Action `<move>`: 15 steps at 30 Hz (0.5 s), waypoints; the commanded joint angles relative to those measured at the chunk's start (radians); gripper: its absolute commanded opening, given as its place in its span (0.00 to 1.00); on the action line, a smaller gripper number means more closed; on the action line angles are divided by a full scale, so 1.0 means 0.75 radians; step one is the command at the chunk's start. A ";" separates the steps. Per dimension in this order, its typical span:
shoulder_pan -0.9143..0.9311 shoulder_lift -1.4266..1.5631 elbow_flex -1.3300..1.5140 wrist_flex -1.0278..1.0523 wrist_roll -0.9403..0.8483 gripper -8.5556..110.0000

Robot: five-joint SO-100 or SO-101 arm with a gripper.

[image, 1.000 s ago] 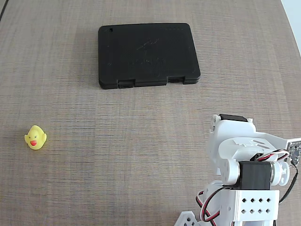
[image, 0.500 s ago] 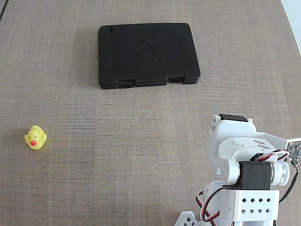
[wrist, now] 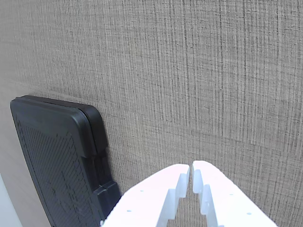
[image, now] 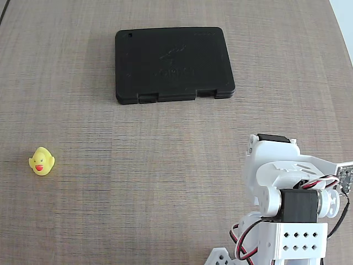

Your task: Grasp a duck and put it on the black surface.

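Note:
The tiny yellow duck (image: 42,161) with a red-orange beak stands on the wood-grain table at the far left of the fixed view, far from the arm. The flat black case (image: 174,63) lies at the top centre, latch notches on its near edge; its corner also shows in the wrist view (wrist: 57,161) at the lower left. My white gripper (wrist: 191,174) is shut and empty, fingertips touching, over bare table right of the case. In the fixed view only the folded arm shows at the lower right; the fingers are hidden there. The duck is out of the wrist view.
The white arm body (image: 287,204) with black servos and red-black wires fills the lower right of the fixed view. The table's right edge (image: 343,22) runs down the top right corner. The table (image: 138,182) lies bare between the duck and the arm.

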 commanded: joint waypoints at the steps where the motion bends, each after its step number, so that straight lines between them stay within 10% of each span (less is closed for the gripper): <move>1: -0.012 0.084 -0.025 -0.020 -0.008 0.07; 15: -0.288 -1.082 -1.041 -0.037 -0.008 0.07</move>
